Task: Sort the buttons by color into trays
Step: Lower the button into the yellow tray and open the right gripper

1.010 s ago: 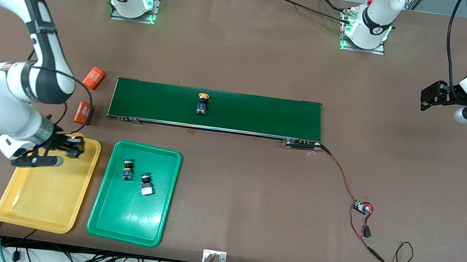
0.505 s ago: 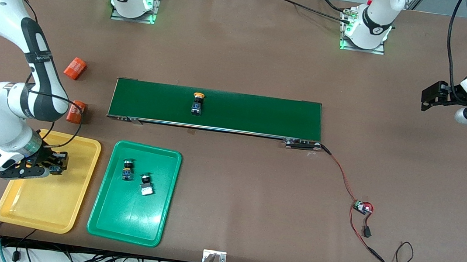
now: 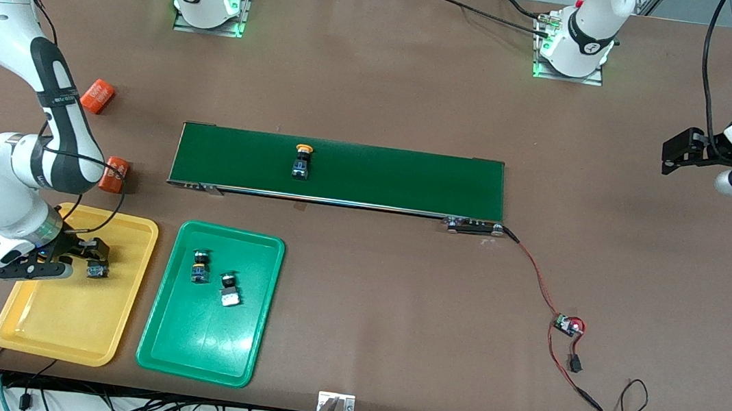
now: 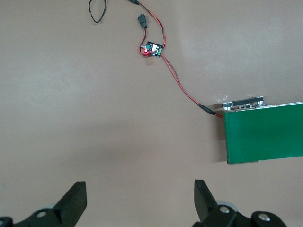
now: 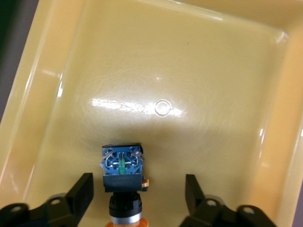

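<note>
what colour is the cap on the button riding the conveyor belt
Yellow-orange, on the button on the belt; front view shows it best.

Left tool (image 4: 139,201) hangs above bare brown counter (image 4: 94,118), fingers (image 4: 75,201) spread wide, nothing between them. The conveyor belt's (image 4: 262,132) green end lies on the counter. From it a red-and-black wire (image 4: 177,82) runs to a small circuit board (image 4: 152,48).
</note>
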`<state>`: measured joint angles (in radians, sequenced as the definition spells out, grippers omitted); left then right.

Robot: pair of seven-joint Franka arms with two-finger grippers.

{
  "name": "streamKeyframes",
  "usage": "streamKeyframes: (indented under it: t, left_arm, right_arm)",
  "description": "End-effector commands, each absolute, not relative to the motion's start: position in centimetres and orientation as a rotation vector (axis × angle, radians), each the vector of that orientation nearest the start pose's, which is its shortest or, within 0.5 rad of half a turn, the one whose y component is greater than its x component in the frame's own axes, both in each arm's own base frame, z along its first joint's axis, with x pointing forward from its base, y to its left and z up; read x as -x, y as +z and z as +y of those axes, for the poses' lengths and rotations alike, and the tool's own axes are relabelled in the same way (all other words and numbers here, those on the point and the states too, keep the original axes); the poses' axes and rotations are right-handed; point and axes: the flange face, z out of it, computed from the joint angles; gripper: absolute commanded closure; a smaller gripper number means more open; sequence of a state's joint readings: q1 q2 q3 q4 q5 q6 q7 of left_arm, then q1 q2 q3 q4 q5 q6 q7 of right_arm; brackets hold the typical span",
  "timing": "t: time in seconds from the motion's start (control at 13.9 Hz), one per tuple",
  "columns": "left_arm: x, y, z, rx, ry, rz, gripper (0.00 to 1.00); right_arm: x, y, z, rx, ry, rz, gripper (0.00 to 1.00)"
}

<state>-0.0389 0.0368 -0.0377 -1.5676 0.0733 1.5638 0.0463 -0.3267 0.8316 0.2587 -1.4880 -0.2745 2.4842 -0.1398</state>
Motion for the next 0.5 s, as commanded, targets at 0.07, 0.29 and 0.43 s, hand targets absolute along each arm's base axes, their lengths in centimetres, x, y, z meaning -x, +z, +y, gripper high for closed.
streamKeyframes:
  t: [0.07, 0.29, 0.43]
  left_arm:
    - [-56.3, 60.8, -3.2, 3.035, 0.064, 0.204, 0.00]
    - [-56.3, 60.8, -3.3, 3.035, 0.064, 0.206, 0.00]
    - [-56.3, 60.8, -3.3, 3.035, 0.064, 0.206, 0.00]
  right_arm:
    - [-72.6, 23.1, -7.7, 3.105, -0.260, -0.228, 0.00]
    - [-71.4, 28.5, -5.1, 3.068, -0.150, -0.156, 0.00]
    - [-69.8, 31.2, -3.1, 3.071, -0.057, -0.109, 0.00]
